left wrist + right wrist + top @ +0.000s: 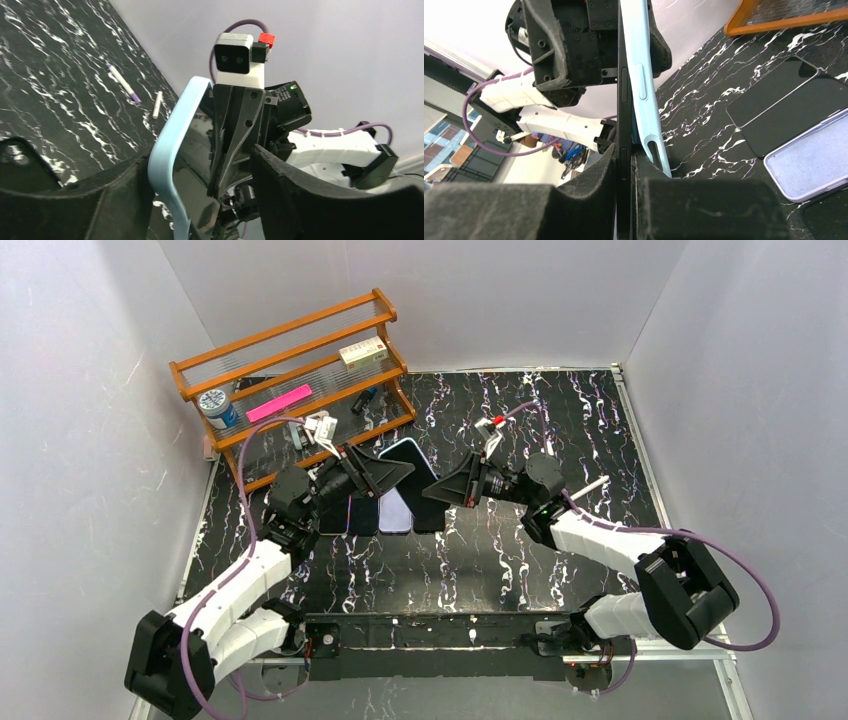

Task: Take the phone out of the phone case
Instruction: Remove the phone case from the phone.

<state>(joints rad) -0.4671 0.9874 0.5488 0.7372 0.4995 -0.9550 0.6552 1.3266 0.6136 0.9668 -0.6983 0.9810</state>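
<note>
The black phone [623, 100] in its light-blue case [641, 75] is held on edge above the table between both grippers, and it shows in the top view [412, 472]. My right gripper [624, 155] is shut on the phone's bare edge, where the case's lower end has come away from it. My left gripper [200, 155] is open around the opposite end, with its pads on either side of the case and phone. In the left wrist view the case [172, 145] bows away from the dark screen [197, 172]. The grippers face each other in the top view, left [385, 475] and right [445, 490].
Several other black phones [774, 95] and a lavender case [814, 160] lie on the marble mat under the held phone. A wooden rack [290, 380] with small items stands at the back left. Two pens [122, 82] lie on the mat at the right.
</note>
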